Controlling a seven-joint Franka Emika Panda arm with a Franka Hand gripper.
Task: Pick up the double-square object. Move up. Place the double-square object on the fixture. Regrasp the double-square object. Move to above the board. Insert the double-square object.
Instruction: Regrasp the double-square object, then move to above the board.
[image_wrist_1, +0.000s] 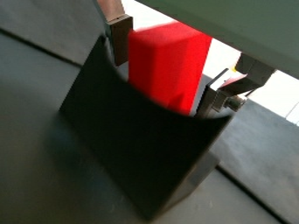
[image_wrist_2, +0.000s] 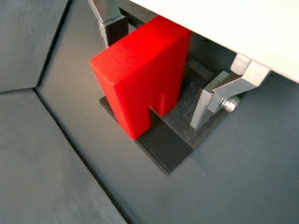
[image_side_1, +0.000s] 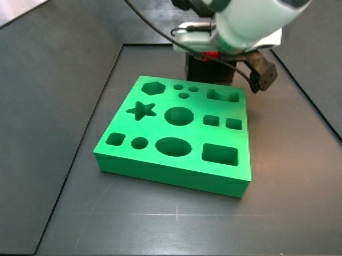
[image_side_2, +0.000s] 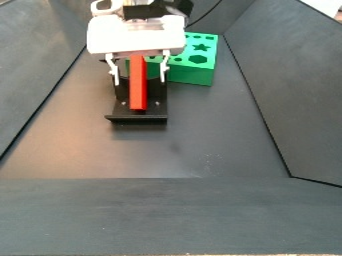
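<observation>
While the red block (image_wrist_2: 138, 77) stands upright on the fixture (image_wrist_1: 138, 144), beside the board (image_side_1: 179, 132), the gripper (image_wrist_2: 163, 74) straddles it, fingers (image_wrist_2: 212, 98) seemingly apart from its sides. If they close off-centre, I'd expect it to tip or twist.

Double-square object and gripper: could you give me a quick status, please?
Gripper at the fixture, fingers astride, apparently open. Double-square object upright on fixture. Board clear.
</observation>
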